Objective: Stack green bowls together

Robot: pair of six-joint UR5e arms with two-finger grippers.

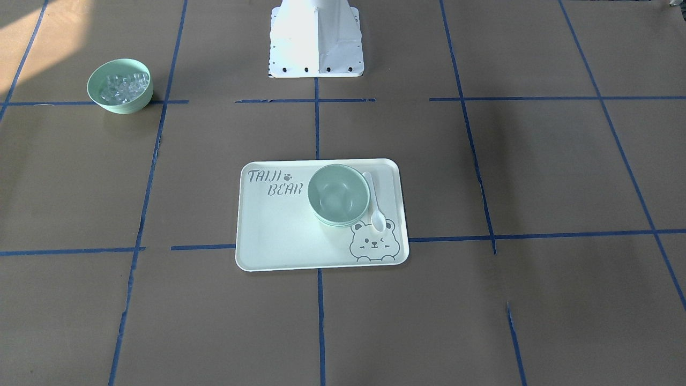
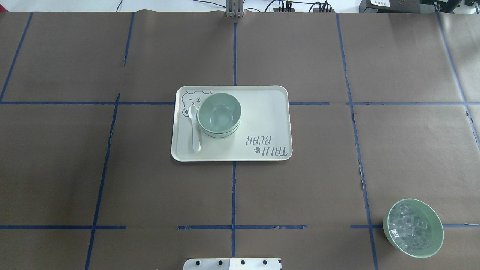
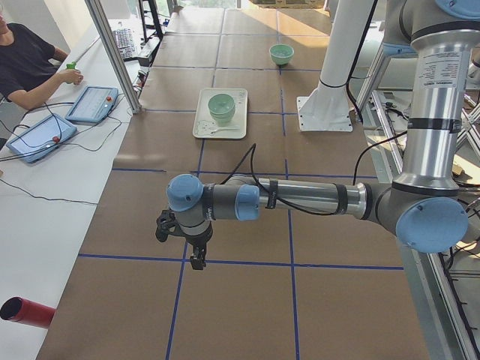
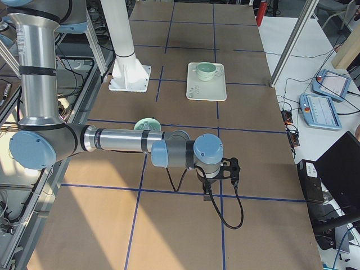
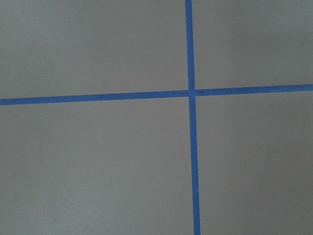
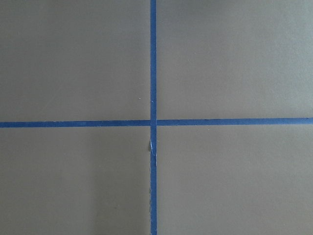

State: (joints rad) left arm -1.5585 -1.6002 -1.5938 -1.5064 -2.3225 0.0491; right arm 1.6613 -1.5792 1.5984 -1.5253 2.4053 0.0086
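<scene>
The plain green bowls (image 1: 338,194) sit nested in one stack on the pale bear-print tray (image 1: 278,236), beside a white spoon (image 1: 375,201). The stack also shows in the overhead view (image 2: 219,114) and in both side views (image 3: 221,107) (image 4: 206,70). My left gripper (image 3: 196,259) hangs over bare table far from the tray, seen only in the exterior left view. My right gripper (image 4: 207,190) hangs over bare table at the other end, seen only in the exterior right view. I cannot tell whether either is open or shut. Both wrist views show only brown paper and blue tape.
A green bowl holding clear ice-like cubes (image 2: 413,228) stands apart on the robot's right near its base (image 1: 316,48). An operator (image 3: 26,60) and tablets (image 3: 90,105) are at a side table. A red cylinder (image 3: 26,311) lies at that view's lower left.
</scene>
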